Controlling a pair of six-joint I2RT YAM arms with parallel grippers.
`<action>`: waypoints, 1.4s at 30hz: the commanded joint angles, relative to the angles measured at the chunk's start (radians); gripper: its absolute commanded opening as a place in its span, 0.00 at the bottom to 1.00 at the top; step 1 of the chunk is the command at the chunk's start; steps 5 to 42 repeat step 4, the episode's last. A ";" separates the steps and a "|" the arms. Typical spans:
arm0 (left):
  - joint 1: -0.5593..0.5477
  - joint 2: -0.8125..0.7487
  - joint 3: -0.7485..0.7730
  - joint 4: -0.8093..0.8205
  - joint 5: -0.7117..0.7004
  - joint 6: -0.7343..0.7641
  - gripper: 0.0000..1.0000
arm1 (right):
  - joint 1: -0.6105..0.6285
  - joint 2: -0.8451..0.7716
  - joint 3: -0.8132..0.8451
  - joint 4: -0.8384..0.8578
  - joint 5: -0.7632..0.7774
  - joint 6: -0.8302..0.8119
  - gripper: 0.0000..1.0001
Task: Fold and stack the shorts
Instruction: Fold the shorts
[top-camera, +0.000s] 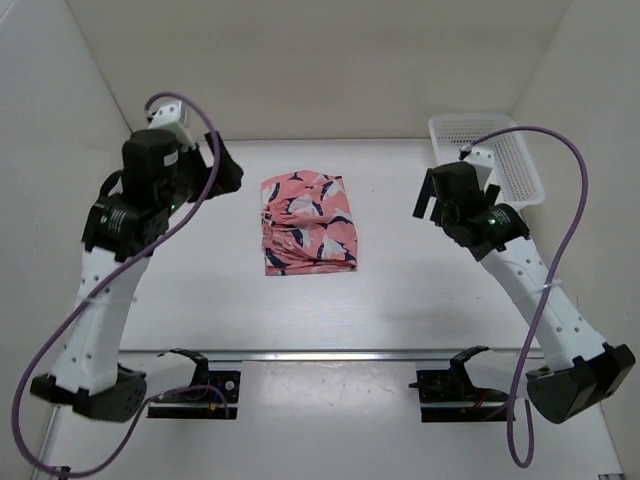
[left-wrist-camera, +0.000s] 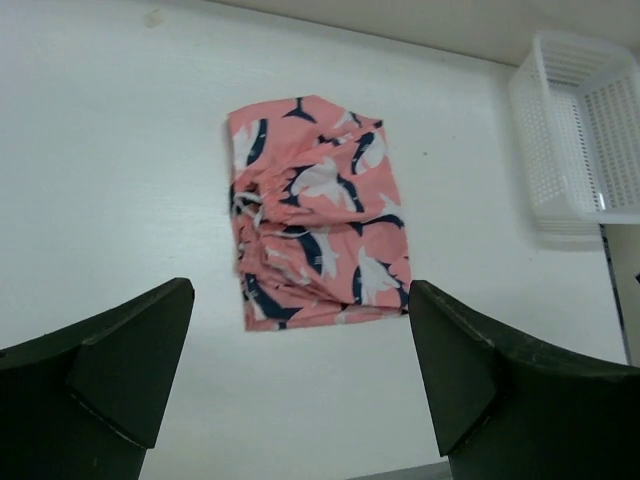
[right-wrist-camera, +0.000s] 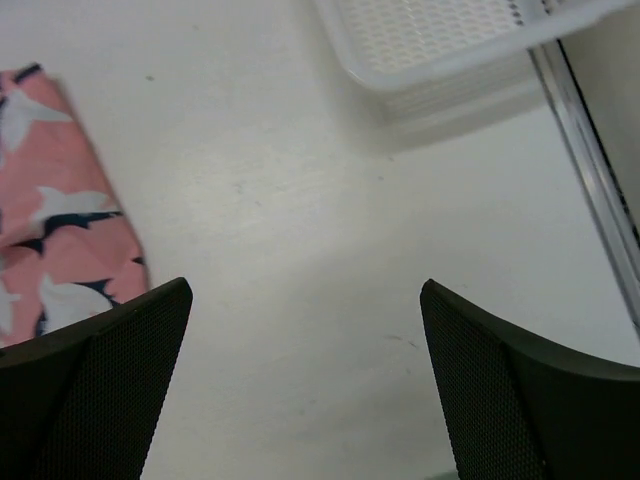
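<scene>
The salmon-pink shorts with navy-and-white sharks lie folded into a compact bundle in the middle of the white table. The left wrist view shows the shorts ahead of my left gripper, which is open with nothing between its fingers. In the top view my left gripper hangs to the left of the shorts, apart from them. My right gripper is raised to the right of them. The right gripper stands open over bare table, with an edge of the shorts at the far left of its view.
A white plastic mesh basket stands at the back right corner, also seen as the basket and the basket in the wrist views. White walls enclose the table on the left, back and right. A metal rail runs along the near edge.
</scene>
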 joint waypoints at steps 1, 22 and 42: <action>0.024 -0.081 -0.151 -0.014 -0.111 -0.016 1.00 | -0.013 -0.072 -0.056 -0.080 0.128 0.016 1.00; 0.024 -0.179 -0.246 -0.014 -0.180 -0.037 1.00 | -0.013 -0.091 -0.077 -0.089 0.142 0.016 1.00; 0.024 -0.179 -0.246 -0.014 -0.180 -0.037 1.00 | -0.013 -0.091 -0.077 -0.089 0.142 0.016 1.00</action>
